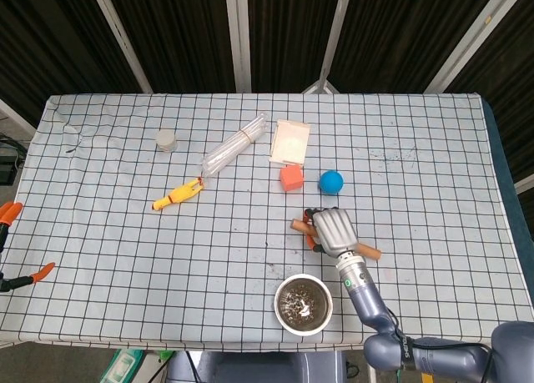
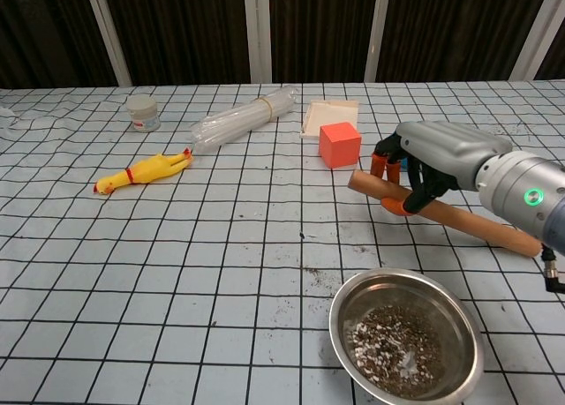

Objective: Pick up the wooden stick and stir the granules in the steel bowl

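Overhead, in the head view, the right hand [image 1: 333, 230] lies over the stick [image 1: 366, 251], its fingers wrapped round the rod somewhat left of its middle, so a short end pokes out to the left and a longer end runs down to the right. The bowl [image 1: 304, 304] of granules [image 1: 302, 301] sits just below the hand, near the table's front edge. A blue ball [image 1: 331, 181] and an orange cube [image 1: 290, 178] lie just beyond the hand; a yellow chicken toy [image 1: 178, 194] is well to the left. The left hand shows only at the left edge of the head view. From the chest view, the right hand [image 2: 424, 162] holds the stick [image 2: 481, 228] clear of the checked cloth, the near end tilted slightly up, orange fingertips [image 2: 395, 204] curled underneath it. The bowl [image 2: 405, 336] stands in front of the hand, well apart from the stick. By its look the stick is a light, stiff, smooth wooden dowel; it should not bend, but could twist or slide in the fingers. Holding nearer one end would likely leave more free length for reaching down into the granules [image 2: 391, 348].
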`<state>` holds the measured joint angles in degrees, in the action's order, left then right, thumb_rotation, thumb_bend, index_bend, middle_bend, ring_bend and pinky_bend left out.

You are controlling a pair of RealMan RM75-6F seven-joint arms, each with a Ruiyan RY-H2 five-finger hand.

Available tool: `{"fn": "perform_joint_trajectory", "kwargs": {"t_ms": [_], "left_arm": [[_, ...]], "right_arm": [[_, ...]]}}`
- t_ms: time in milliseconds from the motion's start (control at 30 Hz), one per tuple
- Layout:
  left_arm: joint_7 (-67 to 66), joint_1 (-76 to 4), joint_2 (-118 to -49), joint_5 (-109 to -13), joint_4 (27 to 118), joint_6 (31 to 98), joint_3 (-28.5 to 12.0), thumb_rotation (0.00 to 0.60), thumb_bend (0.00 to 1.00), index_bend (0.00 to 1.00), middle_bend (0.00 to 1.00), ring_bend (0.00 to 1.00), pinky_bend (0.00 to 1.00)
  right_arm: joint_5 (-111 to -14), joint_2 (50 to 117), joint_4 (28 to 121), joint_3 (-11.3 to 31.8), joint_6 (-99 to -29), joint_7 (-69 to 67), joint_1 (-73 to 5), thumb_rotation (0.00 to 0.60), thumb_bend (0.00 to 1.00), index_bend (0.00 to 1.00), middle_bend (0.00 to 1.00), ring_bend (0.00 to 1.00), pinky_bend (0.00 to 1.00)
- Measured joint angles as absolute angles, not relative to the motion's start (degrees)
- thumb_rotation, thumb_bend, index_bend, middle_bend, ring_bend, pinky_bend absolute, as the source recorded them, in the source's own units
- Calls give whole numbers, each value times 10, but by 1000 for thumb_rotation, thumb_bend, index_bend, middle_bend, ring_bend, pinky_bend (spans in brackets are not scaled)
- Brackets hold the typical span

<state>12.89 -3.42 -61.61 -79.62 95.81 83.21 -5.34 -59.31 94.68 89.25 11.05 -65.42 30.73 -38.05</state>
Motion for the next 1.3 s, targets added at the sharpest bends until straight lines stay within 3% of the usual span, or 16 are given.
{"fn": "perform_joint_trajectory", "kwargs": {"t_ms": [467, 1300], "left_arm": [[128, -34, -616, -798, 961, 833, -52, 600, 122, 0, 0, 0, 0], [122, -33, -618, -797, 966, 833, -51, 600, 122, 0, 0, 0, 0]], "right_arm": [[-622, 892, 943, 116, -665, 256, -362, 600, 753, 832, 642, 599, 582], [-648, 839, 994, 179, -679, -46, -302, 600, 754, 860, 661, 626, 636]]}}
